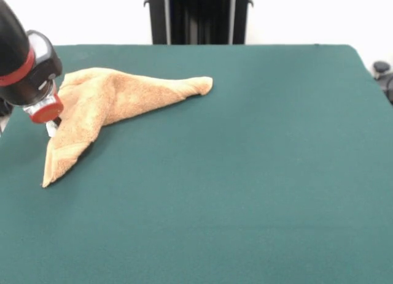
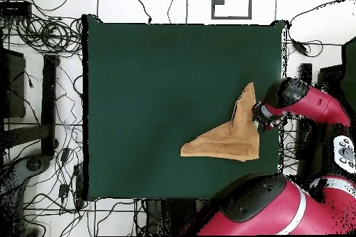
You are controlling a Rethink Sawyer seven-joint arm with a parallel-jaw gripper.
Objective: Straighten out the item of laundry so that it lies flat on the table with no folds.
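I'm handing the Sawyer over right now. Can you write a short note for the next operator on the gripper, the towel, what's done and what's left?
Gripper: low at the towel's edge, on the front view's left. It is open and does not grip the cloth.
Towel: bunched and folded into a V, one arm pointing to the near-left corner of the front view, the other tapering right. It lies near one side edge of the table.
Done: the gripper is at the towel; nothing is flattened yet.
Left: pull the folds open and spread the towel flat on the table.
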